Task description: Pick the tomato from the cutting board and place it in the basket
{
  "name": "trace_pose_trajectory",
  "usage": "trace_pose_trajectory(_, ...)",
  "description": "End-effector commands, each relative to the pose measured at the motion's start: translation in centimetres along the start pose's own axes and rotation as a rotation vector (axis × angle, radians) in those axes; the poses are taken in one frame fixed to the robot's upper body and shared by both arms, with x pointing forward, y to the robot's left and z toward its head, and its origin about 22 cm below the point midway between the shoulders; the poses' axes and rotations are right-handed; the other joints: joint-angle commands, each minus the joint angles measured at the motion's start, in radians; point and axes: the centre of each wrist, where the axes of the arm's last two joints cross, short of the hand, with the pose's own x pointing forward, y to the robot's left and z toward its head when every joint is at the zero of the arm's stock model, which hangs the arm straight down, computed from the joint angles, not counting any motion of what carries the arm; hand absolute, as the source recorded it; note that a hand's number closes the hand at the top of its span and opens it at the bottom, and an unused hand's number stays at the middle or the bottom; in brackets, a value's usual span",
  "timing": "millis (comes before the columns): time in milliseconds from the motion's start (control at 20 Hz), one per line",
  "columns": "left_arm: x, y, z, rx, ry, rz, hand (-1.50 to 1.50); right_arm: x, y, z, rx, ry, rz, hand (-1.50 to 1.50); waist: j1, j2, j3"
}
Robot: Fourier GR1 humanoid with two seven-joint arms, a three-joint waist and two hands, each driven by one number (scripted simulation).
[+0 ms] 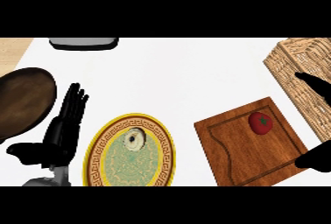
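While the tomato (260, 122) sits untouched on the far right corner of the cutting board (241, 151), I judge we are in the approach step, with nothing picked yet. My right robot hand (317, 127) comes in at the right edge, one dark part up over the basket (304, 83) side and another low by the board's right edge, with the tomato to the left of the space between them; it looks spread and released, holding nothing, though much of it runs out of view. The left robot hand (68, 120) rests on the left, fingers straight and up, between the dark wooden bowl (22, 103) and the patterned plate (129, 151), out of play. The basket stands just beyond the board on the white worktop (181, 74), close to the tomato. Next, I reckon, I need the right hand brought left over the tomato, curled round it, then lifted and carried the short way to the basket.
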Motion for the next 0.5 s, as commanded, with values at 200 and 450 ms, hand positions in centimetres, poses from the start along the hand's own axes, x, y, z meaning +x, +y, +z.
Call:
trace_pose_trajectory(200, -0.8, -1.1, -0.1, 0.023, -0.01, -0.019, 0.0, 0.0, 2.8, -2.1, 0.031, 0.041, -0.003, -1.5, -0.003, 0.0, 0.001)
trace_pose_trajectory(450, -1.7, 0.8, 1.6, -0.008, -0.002, 0.007, 0.0, -2.0, 4.9, -3.3, 0.027, 0.012, -0.025, -1.5, -0.001, 0.0, 0.001)
